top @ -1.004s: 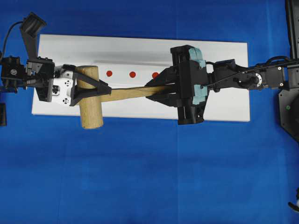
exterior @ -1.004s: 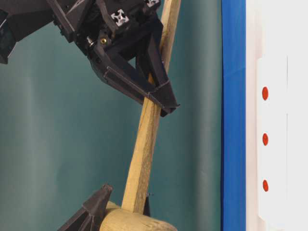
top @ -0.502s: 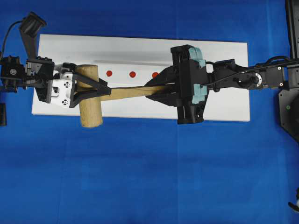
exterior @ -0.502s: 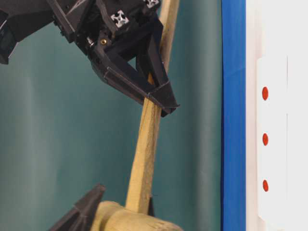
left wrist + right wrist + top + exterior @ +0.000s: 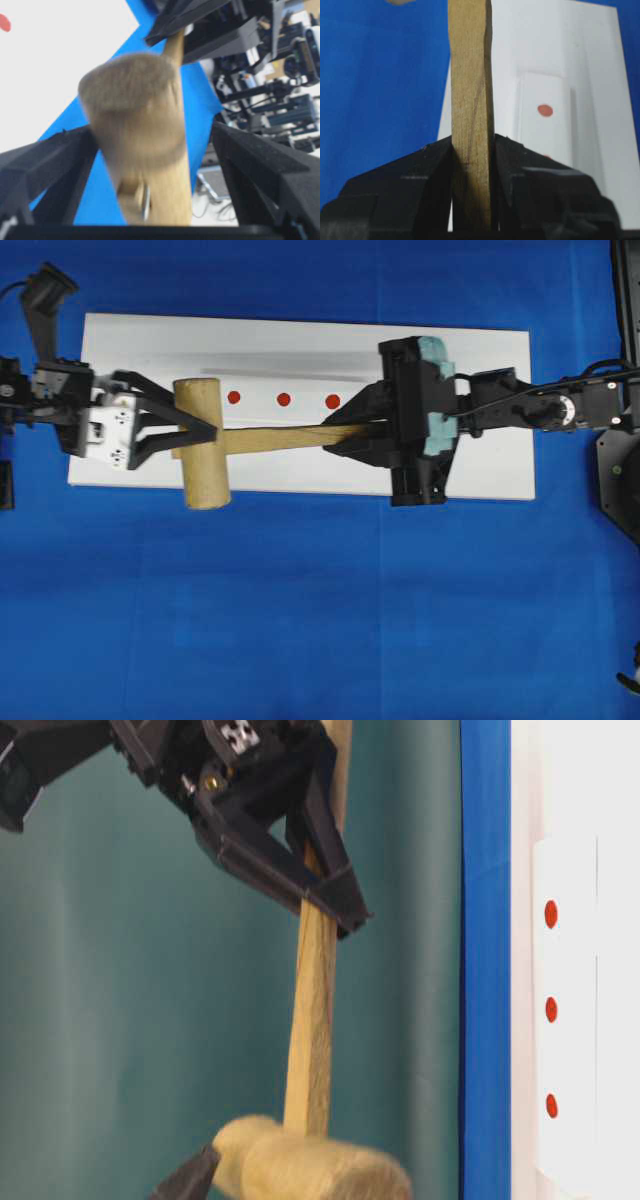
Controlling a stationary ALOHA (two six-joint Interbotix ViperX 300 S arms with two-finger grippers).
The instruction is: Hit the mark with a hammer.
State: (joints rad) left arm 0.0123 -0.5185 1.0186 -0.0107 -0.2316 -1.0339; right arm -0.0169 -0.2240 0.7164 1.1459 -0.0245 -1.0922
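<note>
centrally on the white strip [image 5: 290,398] sits the mark [image 5: 284,399], the middle one of three red dots in a row, with an outer red dot [image 5: 234,397] on one side and another outer red dot [image 5: 333,401] on the other; no writing can be read anywhere on the strip or the white board [image 5: 480,380] under it. just below the dots in the overhead view lies the hammer [image 5: 201,443], its thick pale head crosswise near the board's left end and its slim squared handle running right. the right end effector [image 5: 345,432] is clamped tight on the handle, one finger on each flat side, as the right wrist view shows. the left end effector [image 5: 197,428] stands wide, its two black fingers [image 5: 47,160] straddling the hammer's head with clear gaps either side, gripping nothing. everything rests over the blue bench [image 5: 300,610].
</note>
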